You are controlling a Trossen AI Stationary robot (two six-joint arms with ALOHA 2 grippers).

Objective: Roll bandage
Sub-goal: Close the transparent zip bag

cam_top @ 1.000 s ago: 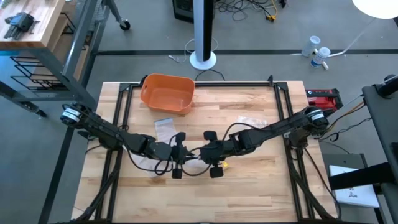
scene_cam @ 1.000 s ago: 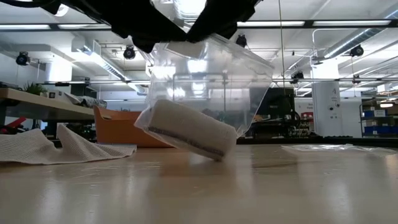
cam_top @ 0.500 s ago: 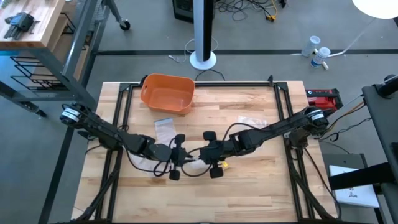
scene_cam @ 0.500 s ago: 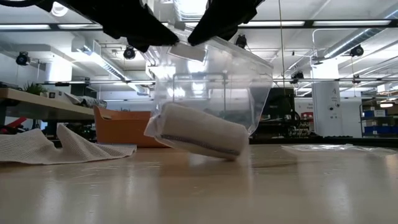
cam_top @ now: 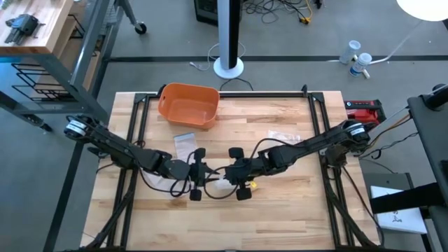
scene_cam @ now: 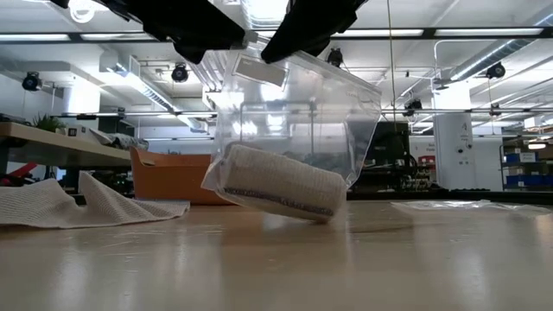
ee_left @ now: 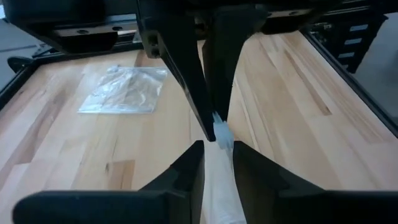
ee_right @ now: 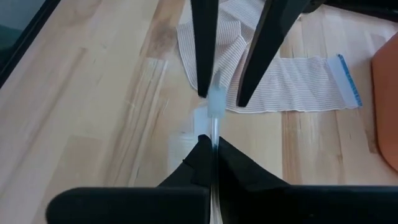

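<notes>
A clear plastic bag [scene_cam: 294, 112] with a rolled bandage [scene_cam: 276, 183] inside hangs at the table's middle. The roll lies tilted in the bag's bottom, its lower end at the tabletop. My right gripper [ee_right: 211, 148] is shut on the bag's top edge. Facing it, my left gripper [ee_right: 222, 98] is open, one finger on either side of the same edge. Whether they touch it, I cannot tell. A second, unrolled bandage [ee_right: 298, 84] with a blue end lies flat on the table under the left arm. My right gripper pinches the bag's thin top edge [ee_right: 215, 127] between its two shut fingers, coming from the table's right and slanting down. The bag hangs below the fingers with the roll tilted inside, and its bottom [scene_cam: 315, 214] is at the tabletop.
An orange bin [cam_top: 187, 105] stands at the far left. An empty clear bag lies at the right [cam_top: 283, 136]. A small yellow thing [cam_top: 252, 186] lies under the right gripper. The near half of the table is bare wood.
My left gripper has drawn back a little toward the table's left edge and upward. The bag with the roll has swung slightly toward the table's right, still hanging from my right gripper.
</notes>
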